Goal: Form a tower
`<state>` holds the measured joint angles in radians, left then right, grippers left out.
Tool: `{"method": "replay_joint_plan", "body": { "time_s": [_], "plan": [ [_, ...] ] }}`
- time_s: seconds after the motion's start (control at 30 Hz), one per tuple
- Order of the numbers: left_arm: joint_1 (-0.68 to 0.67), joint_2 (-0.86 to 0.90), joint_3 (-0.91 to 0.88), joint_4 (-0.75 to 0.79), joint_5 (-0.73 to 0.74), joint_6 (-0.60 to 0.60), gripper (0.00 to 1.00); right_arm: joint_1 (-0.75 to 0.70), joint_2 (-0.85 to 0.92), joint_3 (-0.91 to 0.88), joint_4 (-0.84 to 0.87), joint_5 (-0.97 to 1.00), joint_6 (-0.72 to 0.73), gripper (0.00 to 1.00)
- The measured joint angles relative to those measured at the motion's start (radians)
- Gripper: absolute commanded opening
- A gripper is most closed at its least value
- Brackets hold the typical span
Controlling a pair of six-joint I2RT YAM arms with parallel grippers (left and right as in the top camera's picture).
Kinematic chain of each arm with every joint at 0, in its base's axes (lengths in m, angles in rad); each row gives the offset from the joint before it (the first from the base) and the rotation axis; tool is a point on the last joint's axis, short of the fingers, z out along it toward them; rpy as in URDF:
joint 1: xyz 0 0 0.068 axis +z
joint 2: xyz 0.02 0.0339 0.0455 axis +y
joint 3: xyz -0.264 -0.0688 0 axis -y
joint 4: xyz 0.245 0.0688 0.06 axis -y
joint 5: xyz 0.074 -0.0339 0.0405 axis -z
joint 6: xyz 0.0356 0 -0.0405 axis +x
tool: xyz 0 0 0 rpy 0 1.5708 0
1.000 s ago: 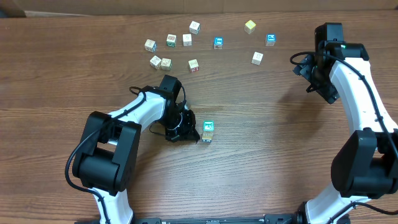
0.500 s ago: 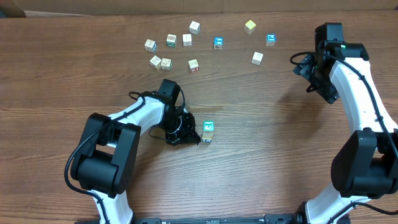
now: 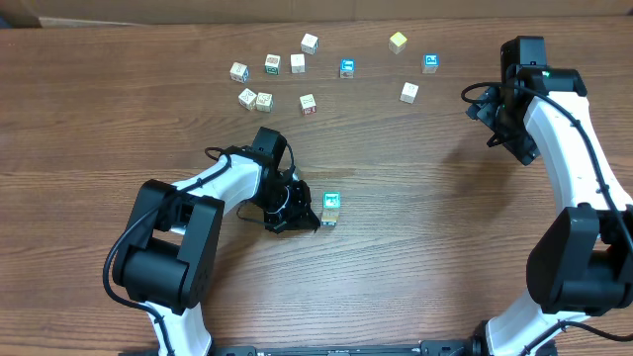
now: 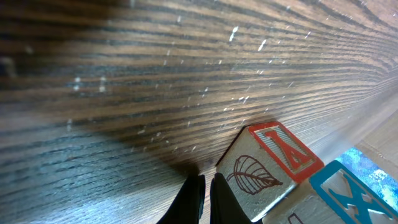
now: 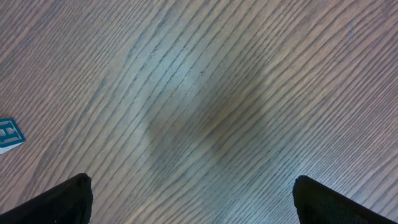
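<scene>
The tower (image 3: 331,208) is a short narrow stack of small wooden cubes with a cyan-green top, standing mid-table. In the left wrist view its cube with a brown leaf and a red-framed face (image 4: 258,169) fills the lower right, with a cyan-printed cube (image 4: 348,186) beside it. My left gripper (image 3: 313,221) is low at the table just left of the stack. Its jaws are shut with nothing between them, and the fingertips (image 4: 194,190) lie against the leaf cube's left edge. My right gripper (image 5: 196,205) hangs open over bare wood at the far right (image 3: 514,138).
Several loose cubes lie along the far side of the table, from a pale one (image 3: 239,71) on the left to a blue-faced one (image 3: 430,62) on the right. A blue-printed cube (image 5: 9,134) shows at the left edge of the right wrist view.
The left arm has shifted slightly toward me, its shut gripper staying beside the stack. The tower and the right arm have not moved.
</scene>
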<state>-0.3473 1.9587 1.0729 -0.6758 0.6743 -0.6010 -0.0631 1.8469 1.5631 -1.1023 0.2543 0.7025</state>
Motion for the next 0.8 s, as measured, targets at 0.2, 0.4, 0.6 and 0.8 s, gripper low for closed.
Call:
{"method": "replay_joint_plan", "body": {
  "time_s": [0.2,0.4,0.6,0.8],
  "plan": [
    [0.0,0.0,0.0,0.005,0.002,0.0,0.04,0.0,0.0,0.0,0.0,0.0,0.0,1.0],
    [0.0,0.0,0.0,0.024,-0.004,-0.004,0.04,0.0,0.0,0.0,0.0,0.0,0.0,1.0],
    [0.0,0.0,0.0,0.041,-0.004,-0.019,0.04,0.0,0.0,0.0,-0.001,0.0,0.0,1.0],
    [0.0,0.0,0.0,0.041,-0.001,-0.026,0.04,0.0,0.0,0.0,-0.001,0.0,0.0,1.0]
  ]
}}
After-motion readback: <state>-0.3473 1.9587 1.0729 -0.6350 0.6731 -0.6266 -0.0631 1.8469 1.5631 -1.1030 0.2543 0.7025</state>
